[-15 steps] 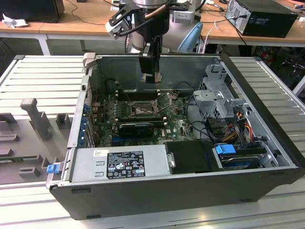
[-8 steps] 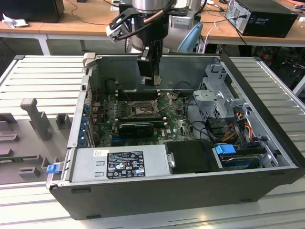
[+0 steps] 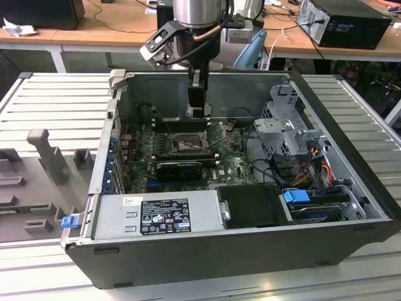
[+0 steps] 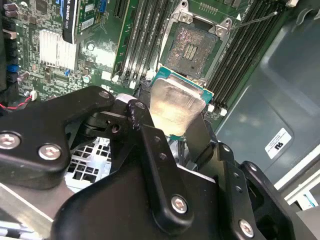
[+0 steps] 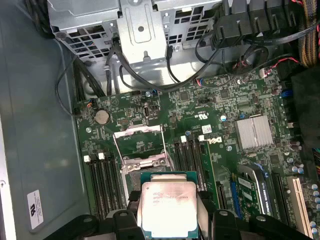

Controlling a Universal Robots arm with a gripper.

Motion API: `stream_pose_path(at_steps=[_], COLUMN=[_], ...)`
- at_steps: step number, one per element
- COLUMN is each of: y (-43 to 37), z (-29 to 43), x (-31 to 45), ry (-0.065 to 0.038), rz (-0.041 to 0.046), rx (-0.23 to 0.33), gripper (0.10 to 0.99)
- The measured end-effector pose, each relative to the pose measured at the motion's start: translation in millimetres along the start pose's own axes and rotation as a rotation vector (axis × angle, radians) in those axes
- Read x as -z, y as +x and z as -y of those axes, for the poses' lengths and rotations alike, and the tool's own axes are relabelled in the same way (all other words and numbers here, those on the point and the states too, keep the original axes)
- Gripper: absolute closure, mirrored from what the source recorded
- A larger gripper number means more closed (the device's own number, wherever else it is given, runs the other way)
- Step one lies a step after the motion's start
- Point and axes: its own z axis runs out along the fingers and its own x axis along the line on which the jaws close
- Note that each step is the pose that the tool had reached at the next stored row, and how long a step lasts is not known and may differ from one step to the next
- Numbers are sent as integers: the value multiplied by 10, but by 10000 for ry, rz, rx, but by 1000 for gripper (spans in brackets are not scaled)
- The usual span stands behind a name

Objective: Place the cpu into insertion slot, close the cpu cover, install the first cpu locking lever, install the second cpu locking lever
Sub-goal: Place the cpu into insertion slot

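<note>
Gripper (image 3: 199, 113): fingers closed on two opposite edges of the chip.
Chip (image 4: 177, 102): held flat with its silver top up, in the air above the green board (image 5: 220, 105), close to the socket.
Socket (image 4: 192, 47): bare, dark contacts showing.
Cover (image 5: 139, 131): swung up off the socket.
Setting: open computer case (image 3: 250, 251), lying on its side.

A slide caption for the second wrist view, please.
Pincer grips the cpu, not yet seated, near the empty insertion slot.

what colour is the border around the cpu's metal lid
Teal-green, framing the silver-grey top of the cpu; it shows best in the second wrist view.
</note>
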Motion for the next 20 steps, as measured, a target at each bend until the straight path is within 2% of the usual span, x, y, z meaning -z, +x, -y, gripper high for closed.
stream_pose_path(at_steps=[4, 8, 11, 15, 17, 20], y=[-2, -4, -19, -19, 13, 13], z=[19, 29, 137, 154, 165, 173], x=[-92, -178, -282, -388, -442, -516], ry=[4, 21, 23, 34, 34, 39], rz=[-17, -104, -109, -162, -166, -165], rx=[187, 1168, 1220, 1822, 1855, 1857], gripper=[561, 561, 561, 561, 561, 561])
